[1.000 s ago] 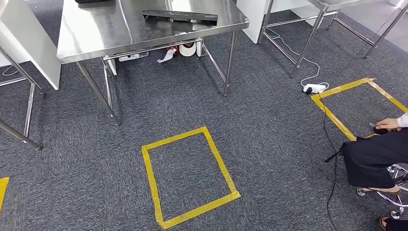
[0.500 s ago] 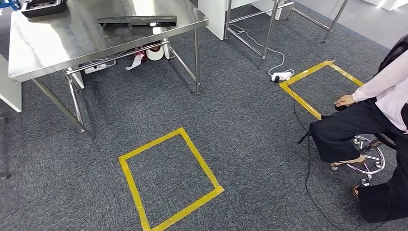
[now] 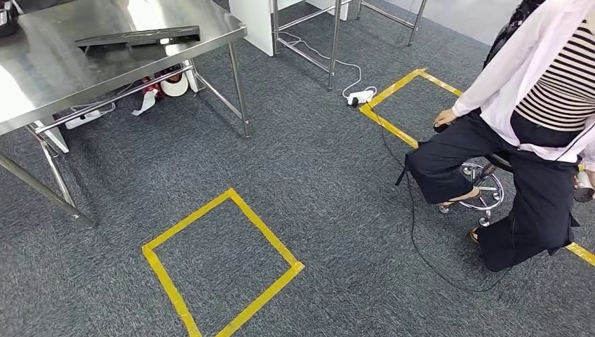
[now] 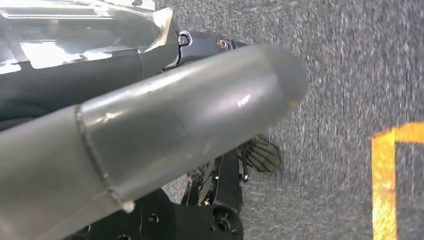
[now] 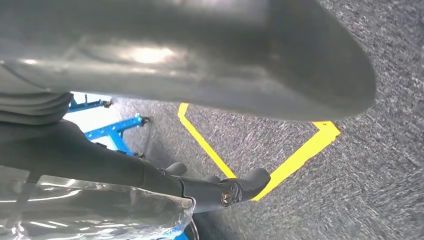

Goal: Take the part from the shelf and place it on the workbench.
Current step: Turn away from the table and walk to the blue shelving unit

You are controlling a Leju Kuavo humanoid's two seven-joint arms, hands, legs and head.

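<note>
A flat black part [image 3: 137, 36] lies on the steel workbench [image 3: 42, 77] at the upper left of the head view. No shelf shows in these frames. My left hand [image 4: 190, 115] hangs over the grey carpet, its thick grey thumb and dark fingers stretched out with nothing in them. My right hand [image 5: 200, 65] hangs the same way above the carpet and a line of yellow tape, holding nothing.
A person [image 3: 519, 126] sits on a wheeled stool [image 3: 484, 189] at the right, a cable trailing to a power strip [image 3: 359, 97]. Yellow tape squares [image 3: 221, 263] mark the carpet. A cap lies under the workbench, and a black tray [image 3: 5, 17] sits at its far corner.
The whole picture has shifted left, so the camera has turned to the right. The workbench has slid to the upper left and the seated person has come further into view.
</note>
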